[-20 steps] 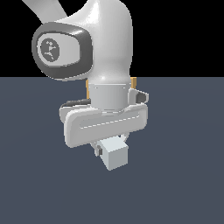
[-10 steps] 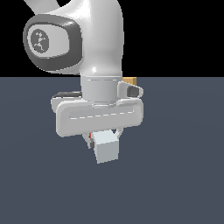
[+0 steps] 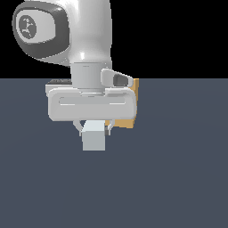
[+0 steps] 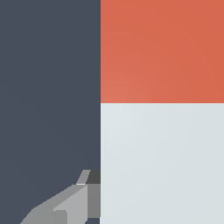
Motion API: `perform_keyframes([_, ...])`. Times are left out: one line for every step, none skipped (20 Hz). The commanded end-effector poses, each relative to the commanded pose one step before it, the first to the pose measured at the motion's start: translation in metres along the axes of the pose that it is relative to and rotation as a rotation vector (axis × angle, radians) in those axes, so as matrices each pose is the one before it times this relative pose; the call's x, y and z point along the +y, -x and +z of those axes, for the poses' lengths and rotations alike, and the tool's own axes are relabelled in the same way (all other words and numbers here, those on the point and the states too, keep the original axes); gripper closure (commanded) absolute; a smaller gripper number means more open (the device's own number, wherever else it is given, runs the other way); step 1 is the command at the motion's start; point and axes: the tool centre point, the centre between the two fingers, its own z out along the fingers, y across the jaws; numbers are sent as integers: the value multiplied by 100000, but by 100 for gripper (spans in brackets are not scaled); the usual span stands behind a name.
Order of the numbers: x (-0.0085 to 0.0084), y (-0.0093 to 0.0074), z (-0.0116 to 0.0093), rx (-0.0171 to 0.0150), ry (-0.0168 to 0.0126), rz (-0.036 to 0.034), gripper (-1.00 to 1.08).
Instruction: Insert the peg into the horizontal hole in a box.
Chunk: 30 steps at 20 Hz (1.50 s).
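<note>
While its pale end faces the exterior camera, the peg [image 3: 93,137] sits pinched in the gripper [image 3: 94,128].
Behind the arm, the box [image 3: 133,104] shows only a tan edge; its hole is probably hidden.

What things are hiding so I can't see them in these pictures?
- Tan square box: exterior view, mostly behind the white gripper; its hole never shows.
- Long grey-white and orange-red square peg: both ends cut off in the wrist view; the exterior view shows only its grey end.
- One gripper finger: the wrist view shows it partly, the other is hidden.
</note>
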Motion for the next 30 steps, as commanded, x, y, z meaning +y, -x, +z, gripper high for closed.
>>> perform_keyframes([-423,-558,-837,4,440,6541,108])
perform_keyframes([-213,-218,-249,1,-1,2480,108])
perform_keyframes([-209,-216,-246,-1,-2,2451,108])
perform_keyframes([-202,-211,-239,-2,-2,2376,108])
perform_keyframes([-189,-198,-225,-3,-2,2231,108])
perform_keyframes([-176,-187,-211,-4,-3,2087,108])
perform_keyframes([-163,-175,-197,-6,-3,1946,108])
perform_keyframes([-149,-165,-183,-8,-3,1805,108])
perform_keyframes([-136,-153,-170,-10,-3,1669,108])
perform_keyframes([-125,-143,-158,-11,-3,1544,108])
perform_keyframes([-115,-132,-146,-11,-2,1424,108])
perform_keyframes([-105,-121,-133,-10,-2,1301,108])
perform_keyframes([-95,-110,-121,-10,-2,1180,108])
perform_keyframes([-85,-99,-109,-10,-2,1060,108])
perform_keyframes([-74,-89,-97,-10,-2,939,108])
perform_keyframes([-64,-78,-85,-10,-1,820,108])
perform_keyframes([-53,-67,-73,-10,-1,702,108])
perform_keyframes([-43,-58,-61,-10,-1,582,108])
perform_keyframes([-32,-47,-49,-10,0,466,108])
perform_keyframes([-21,-37,-37,-10,0,349,108])
perform_keyframes([-10,-28,-26,-11,0,229,108])
perform_keyframes([0,-20,-14,-10,1,109,108])
perform_keyframes([6,-11,-4,0,0,0,108])
perform_keyframes([0,0,0,0,0,0,108])
perform_keyframes([0,0,0,0,0,0,108])
perform_keyframes([0,0,0,0,0,0,108])
perform_keyframes([-134,46,194,-144,-411,-79,108])
perform_keyframes([145,-67,-207,168,363,-7,108])
perform_keyframes([144,-67,-207,168,363,-7,108])
perform_keyframes([0,0,0,0,0,0,108])
